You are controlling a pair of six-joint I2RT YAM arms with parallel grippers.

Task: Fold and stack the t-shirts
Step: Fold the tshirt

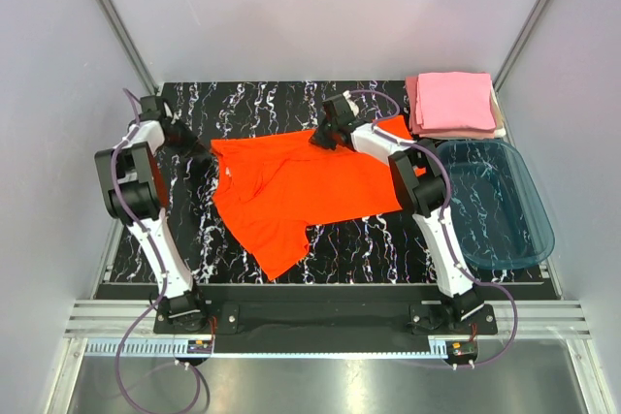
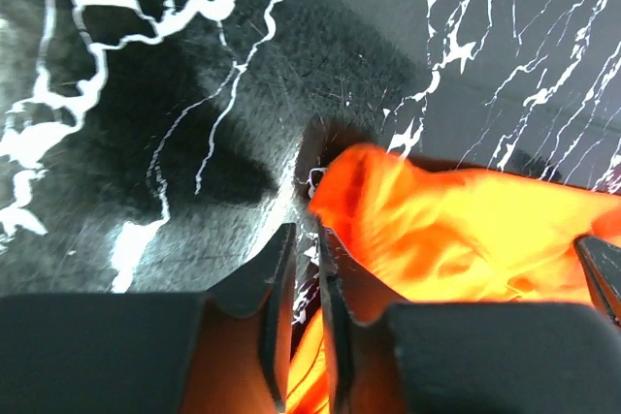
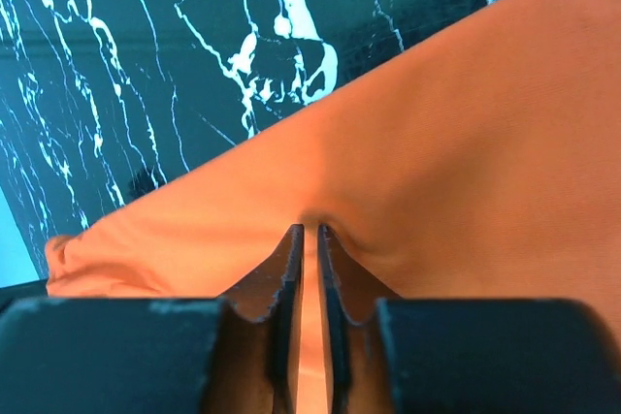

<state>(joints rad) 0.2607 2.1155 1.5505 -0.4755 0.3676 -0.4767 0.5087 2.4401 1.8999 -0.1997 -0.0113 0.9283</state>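
Closest to the wrist lens, the right gripper [image 3: 309,230] had its jaws drawn together to a thin slit, with the orange-red t-shirt [image 3: 456,143] lying under their tips. From above, this gripper was at the garment's far edge, near the middle of the black marbled table [image 1: 184,230]. The left gripper [image 2: 305,232] was likewise closed to a narrow gap. Orange cloth showed inside the slit and rose in a bunch just beside the tips, so it appeared to be beside the shirt's left edge, not yet holding it. The shirt lay folded in half lengthwise and wrinkled across the centre of the table, with one flap reaching toward the near edge. A stack of folded pink t-shirts [image 1: 452,102] sat at the far right corner, apart from the orange garment. A translucent teal tub [image 1: 505,210] stood on the right side, just nearer than the pink stack.
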